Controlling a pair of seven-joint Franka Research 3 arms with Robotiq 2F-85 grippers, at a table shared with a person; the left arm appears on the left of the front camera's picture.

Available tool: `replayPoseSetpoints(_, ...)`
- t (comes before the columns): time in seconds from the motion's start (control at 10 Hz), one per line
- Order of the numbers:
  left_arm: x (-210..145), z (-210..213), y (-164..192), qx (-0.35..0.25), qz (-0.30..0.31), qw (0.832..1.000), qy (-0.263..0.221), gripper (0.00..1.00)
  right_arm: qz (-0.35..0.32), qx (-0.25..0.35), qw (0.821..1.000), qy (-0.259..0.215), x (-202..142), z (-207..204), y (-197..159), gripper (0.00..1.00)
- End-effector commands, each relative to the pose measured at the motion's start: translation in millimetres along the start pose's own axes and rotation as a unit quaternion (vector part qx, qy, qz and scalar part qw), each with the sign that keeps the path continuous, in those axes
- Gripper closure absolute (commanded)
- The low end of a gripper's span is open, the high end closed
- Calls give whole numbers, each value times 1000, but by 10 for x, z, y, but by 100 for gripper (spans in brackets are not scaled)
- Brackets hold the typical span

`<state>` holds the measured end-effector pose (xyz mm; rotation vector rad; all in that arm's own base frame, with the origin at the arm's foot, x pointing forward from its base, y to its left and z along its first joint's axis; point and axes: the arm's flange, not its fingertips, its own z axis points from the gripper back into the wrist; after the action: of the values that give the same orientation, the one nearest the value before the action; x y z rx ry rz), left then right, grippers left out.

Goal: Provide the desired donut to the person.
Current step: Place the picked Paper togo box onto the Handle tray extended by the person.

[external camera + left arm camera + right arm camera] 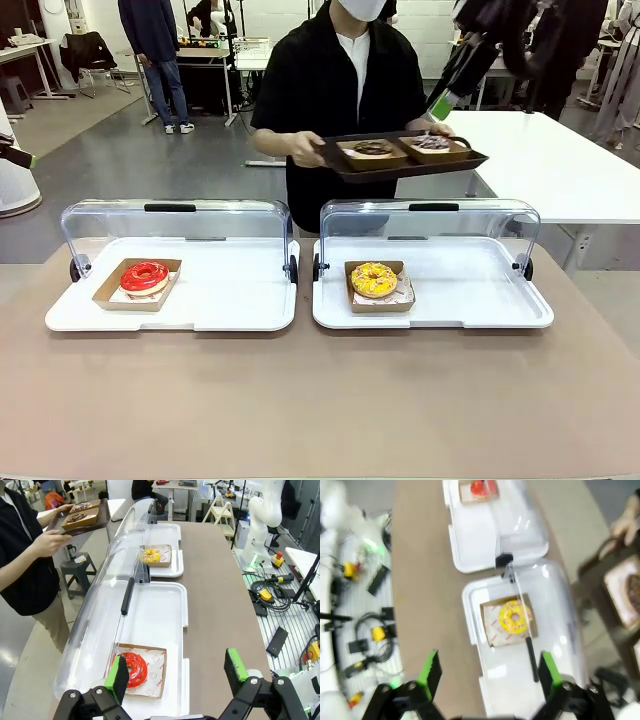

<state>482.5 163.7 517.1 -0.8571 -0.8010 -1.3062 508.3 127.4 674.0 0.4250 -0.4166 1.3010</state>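
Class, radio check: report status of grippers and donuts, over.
Left gripper open, empty, off to the left of the red donut. Right gripper open above the yellow donut. Both lids raised.

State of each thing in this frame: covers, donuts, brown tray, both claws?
Left cover: rolled open.
Right cover: rolled open.
Red donut: in its box, untouched.
Yellow donut: in its box, untouched.
Brown tray: held by the person, two donuts on it.
Left claw: open, empty.
Right claw: open, empty.
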Motion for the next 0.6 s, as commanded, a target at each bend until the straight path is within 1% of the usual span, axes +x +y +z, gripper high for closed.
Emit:
replayPoseSetpoints(0.0,10,6,-12,2,0,1000,-1,0,-28,27,996,-82,-465,106,28,0)
replayPoseSetpoints(0.1,10,6,-12,2,0,1000,-1,0,-28,42,990,-128,-712,182,6,0)
replayPoseSetpoints(0.2,10,6,-12,2,0,1000,-1,0,-37,54,985,-162,-941,225,5,0)
replayPoseSetpoints(0.3,10,6,-12,2,0,1000,-1,0,-41,55,981,-184,-1153,255,16,0)
replayPoseSetpoints(0.4,10,6,-12,2,0,1000,-1,0,-29,47,979,-194,-1404,263,-4,0)
replayPoseSetpoints(0.5,10,6,-12,2,0,1000,-1,0,12,32,981,-193,-1658,253,-45,0)
